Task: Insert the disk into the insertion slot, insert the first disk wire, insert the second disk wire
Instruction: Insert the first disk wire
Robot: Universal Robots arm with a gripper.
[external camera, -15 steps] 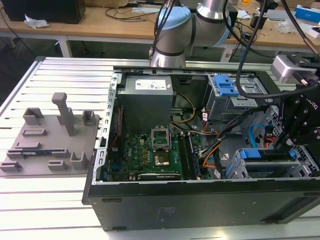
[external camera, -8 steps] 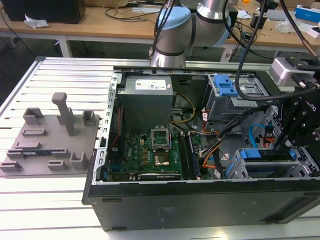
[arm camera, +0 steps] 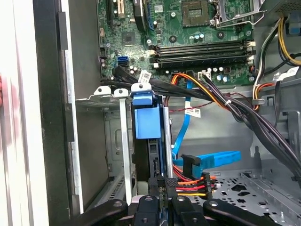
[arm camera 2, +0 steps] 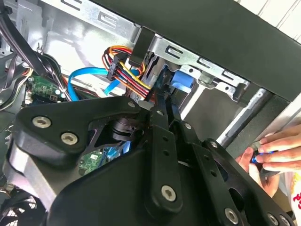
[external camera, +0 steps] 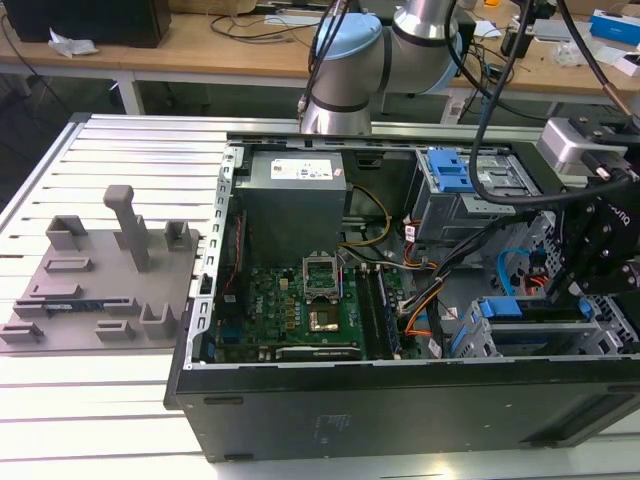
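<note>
Disk (arm camera: pixel 147 123) sits inside the insertion slot (arm camera: pixel 123 141). Gripper (arm camera: pixel 164 182), fingers pinched together, meets the disk's exposed end; second disk wire (arm camera: pixel 216 157) loops just beside the disk. Disk-insertion step seems underway, both wire plugs still loose.

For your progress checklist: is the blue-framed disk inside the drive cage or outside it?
Inside. In the first wrist view the disk sits between the grey metal walls of the insertion slot.

Blue-framed disk (arm camera: pixel 147 123), light-blue second disk wire (arm camera: pixel 214 158), green motherboard (arm camera: pixel 178 28), black end effector (arm camera: pixel 164 181)
</note>
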